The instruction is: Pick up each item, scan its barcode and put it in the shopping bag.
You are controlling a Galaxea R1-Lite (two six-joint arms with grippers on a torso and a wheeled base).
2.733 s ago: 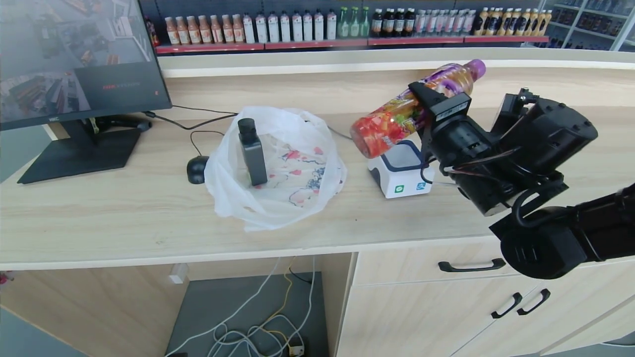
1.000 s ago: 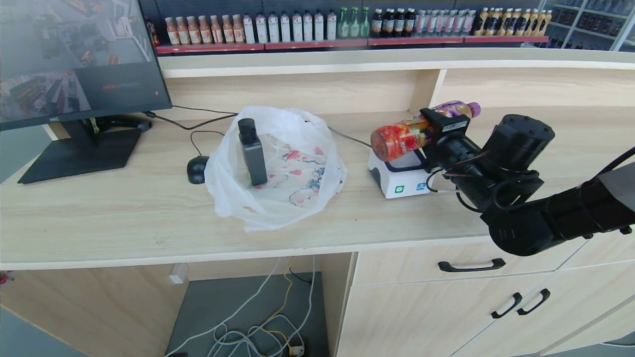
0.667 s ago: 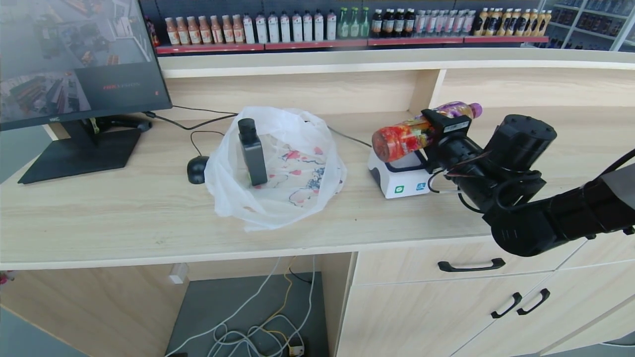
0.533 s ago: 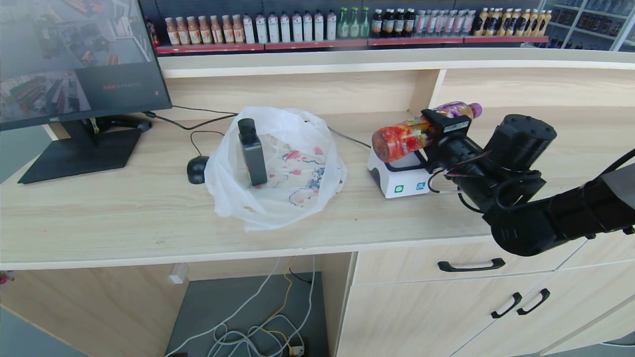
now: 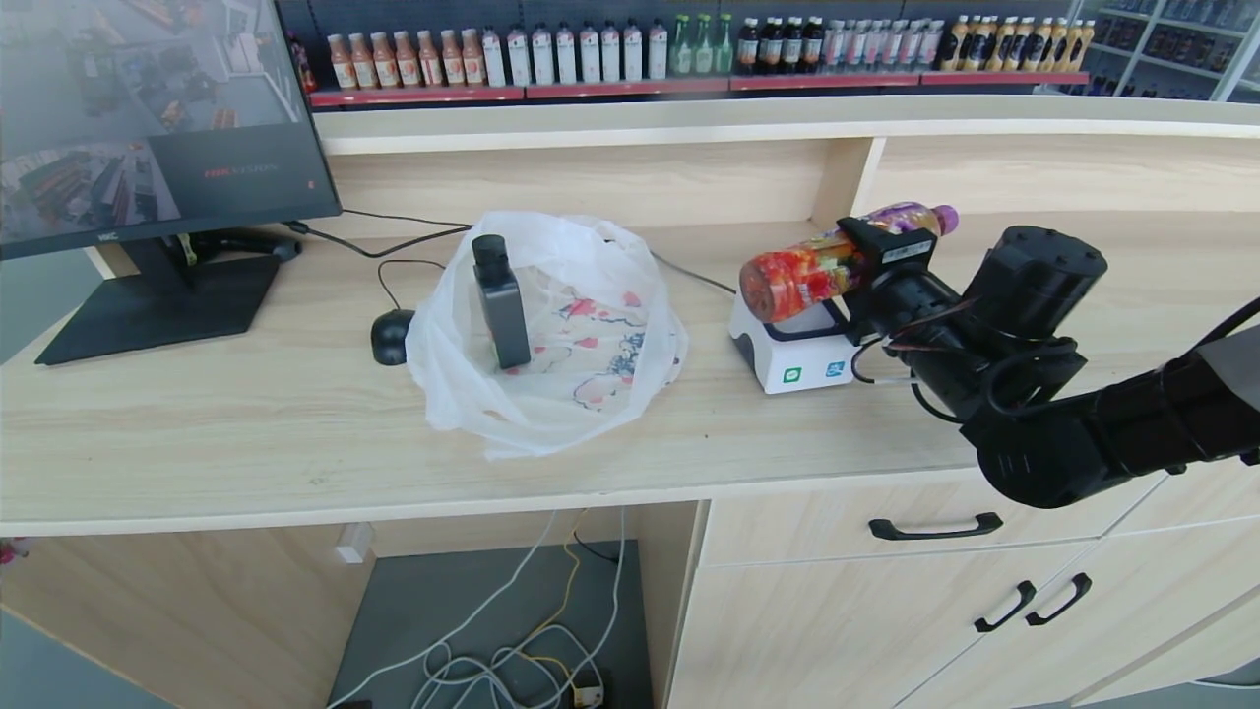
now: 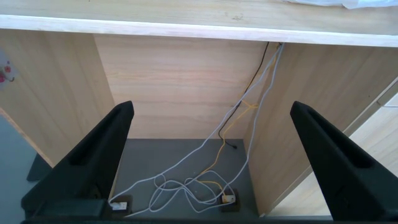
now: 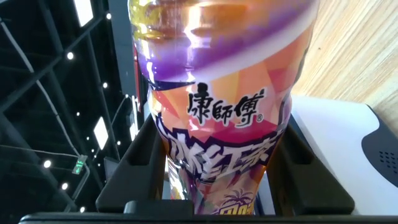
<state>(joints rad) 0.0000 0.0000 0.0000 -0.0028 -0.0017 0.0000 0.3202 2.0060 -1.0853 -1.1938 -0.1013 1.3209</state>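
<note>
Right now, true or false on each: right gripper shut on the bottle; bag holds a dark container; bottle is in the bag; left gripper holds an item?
1. The right gripper is shut on the bottle. True.
2. The bag holds a dark container. True.
3. The bottle is in the bag. False: it is held on its side over the scanner, to the right of the bag.
4. The left gripper holds an item. False: it is open and empty, below the counter.
</note>
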